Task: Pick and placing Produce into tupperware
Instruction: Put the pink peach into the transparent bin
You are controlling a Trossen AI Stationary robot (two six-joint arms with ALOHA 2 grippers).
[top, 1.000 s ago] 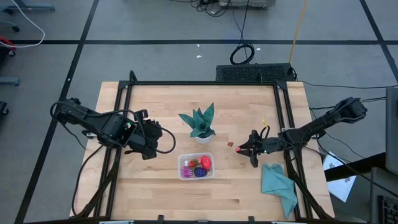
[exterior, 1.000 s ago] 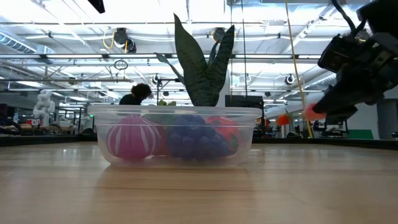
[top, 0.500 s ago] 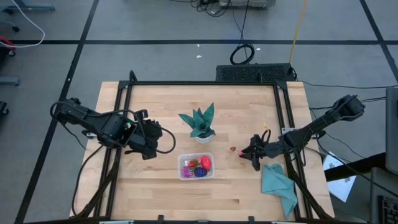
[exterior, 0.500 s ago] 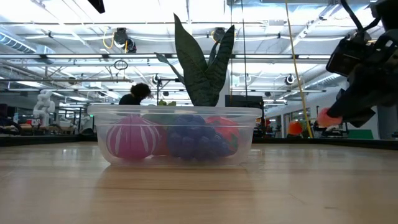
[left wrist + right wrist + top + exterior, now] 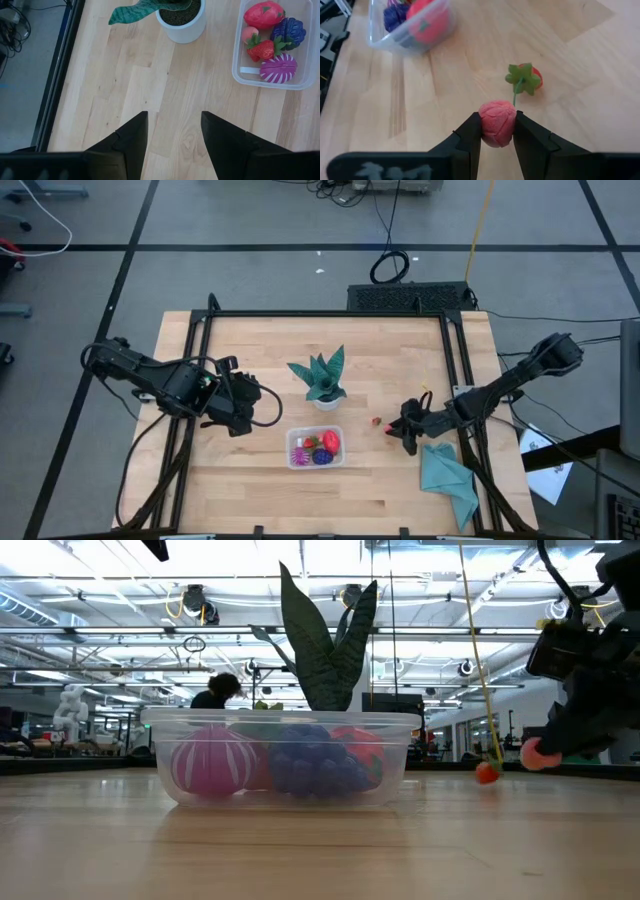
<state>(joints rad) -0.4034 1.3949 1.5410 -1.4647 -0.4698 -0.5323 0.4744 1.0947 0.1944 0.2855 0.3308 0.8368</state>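
Note:
The clear tupperware (image 5: 315, 448) stands near the table's middle and holds several produce pieces: a pink-purple ball (image 5: 213, 762), a dark purple piece (image 5: 315, 765) and red ones (image 5: 263, 14). To its right, my right gripper (image 5: 396, 426) is shut on a pink round fruit (image 5: 497, 122) low over the wood. A small red strawberry with a green top (image 5: 525, 78) hangs by its stem from the pink fruit, just above the table. My left gripper (image 5: 174, 131) hangs open over bare wood left of the tupperware, with nothing between its fingers. My right gripper pinches the pink fruit by two opposite sides (image 5: 483, 124) between its two fingers. The fingers come slanting down from the table's right side. The fruit sits at the fingertips, just above the table top (image 5: 543, 753).
A teal spiky plant in a white pot (image 5: 324, 383) stands just behind the tupperware. A teal cloth (image 5: 450, 478) lies at the near right corner, close under my right arm. Black frame rails (image 5: 200, 380) run along the table's sides. Bare wood lies in front of the tupperware.
My right gripper has sunk and drifted a little toward the table's near right with the pink fruit, rolling its wrist, and stays shut on it. The small red strawberry, above the table a second ago, has come down with the pink fruit to just above the wood.

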